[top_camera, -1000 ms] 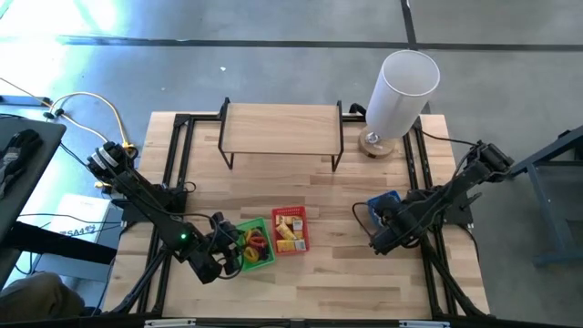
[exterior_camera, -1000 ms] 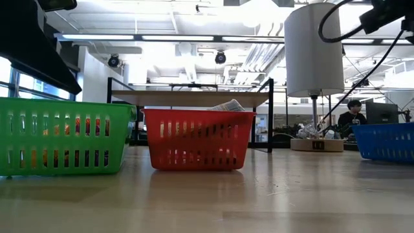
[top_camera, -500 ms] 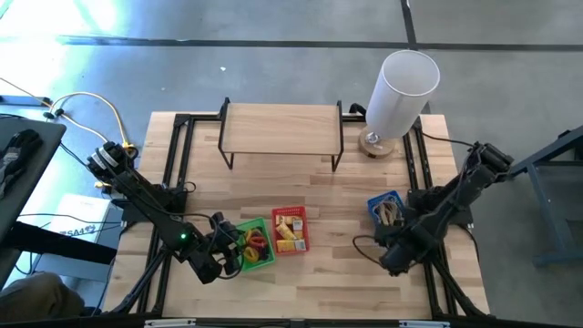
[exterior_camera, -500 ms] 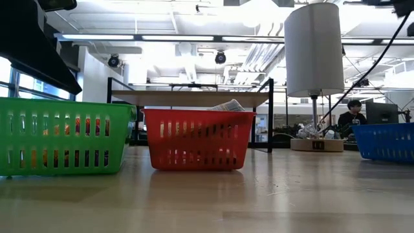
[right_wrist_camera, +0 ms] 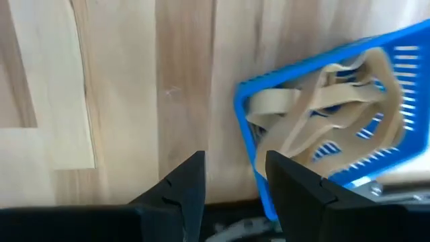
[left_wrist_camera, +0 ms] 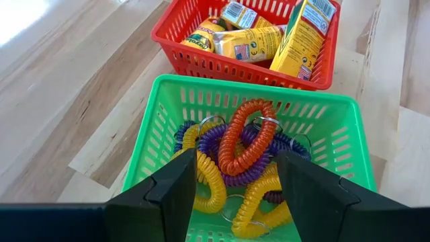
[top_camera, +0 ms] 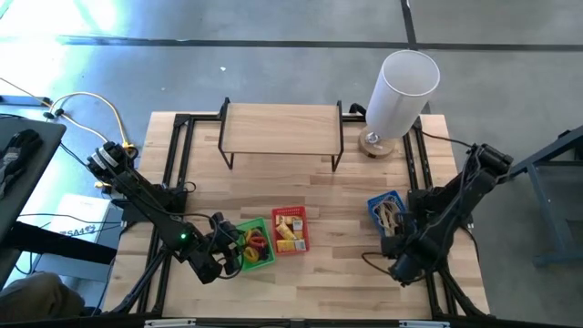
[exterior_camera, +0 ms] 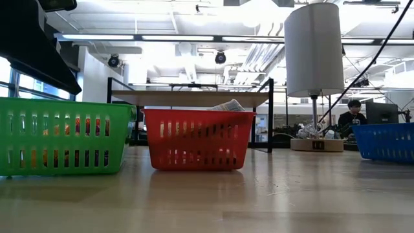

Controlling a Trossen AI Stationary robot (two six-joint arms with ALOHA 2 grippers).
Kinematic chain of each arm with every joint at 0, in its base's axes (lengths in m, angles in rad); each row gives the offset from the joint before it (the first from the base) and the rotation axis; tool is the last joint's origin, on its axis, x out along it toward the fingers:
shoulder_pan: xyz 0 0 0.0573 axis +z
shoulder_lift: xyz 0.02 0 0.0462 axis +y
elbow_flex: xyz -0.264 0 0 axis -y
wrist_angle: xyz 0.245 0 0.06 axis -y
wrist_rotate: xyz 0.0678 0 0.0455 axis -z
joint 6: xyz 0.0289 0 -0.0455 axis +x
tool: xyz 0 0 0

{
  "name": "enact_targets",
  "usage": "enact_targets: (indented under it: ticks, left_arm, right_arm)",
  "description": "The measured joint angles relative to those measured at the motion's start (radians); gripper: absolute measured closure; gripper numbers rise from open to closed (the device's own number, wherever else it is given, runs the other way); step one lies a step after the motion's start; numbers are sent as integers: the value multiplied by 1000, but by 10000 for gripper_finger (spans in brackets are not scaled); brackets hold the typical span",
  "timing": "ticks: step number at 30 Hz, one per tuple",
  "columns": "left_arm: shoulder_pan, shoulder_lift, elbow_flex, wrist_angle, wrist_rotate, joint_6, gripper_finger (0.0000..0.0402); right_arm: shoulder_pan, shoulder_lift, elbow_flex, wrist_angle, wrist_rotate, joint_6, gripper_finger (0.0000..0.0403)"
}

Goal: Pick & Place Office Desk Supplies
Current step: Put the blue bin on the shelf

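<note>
With the coil rings (left_wrist_camera: 245,151) in the green basket (left_wrist_camera: 158,119) and both grippers open and empty, the right gripper (right_wrist_camera: 234,173) seemingly risked clipping the blue basket (right_wrist_camera: 250,144) of rubber bands (right_wrist_camera: 316,106).

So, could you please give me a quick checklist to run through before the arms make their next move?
1. Coil rings inside green basket: ok.
2. Packets inside red basket: ok.
3. Rubber bands inside blue basket: ok.
4. Left gripper open and empty above the green basket: ok.
5. Right gripper empty, jaws apart, beside the blue basket: ok.
6. No loose supplies on the table: ok.
</note>
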Motion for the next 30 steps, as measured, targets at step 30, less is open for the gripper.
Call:
enact_targets:
  ticks: [30]
  left_arm:
    - [1, 0, 0, 0, 0, 0, 201]
  right_arm:
    - [-2, 0, -208, 179, 1, -43, 272]
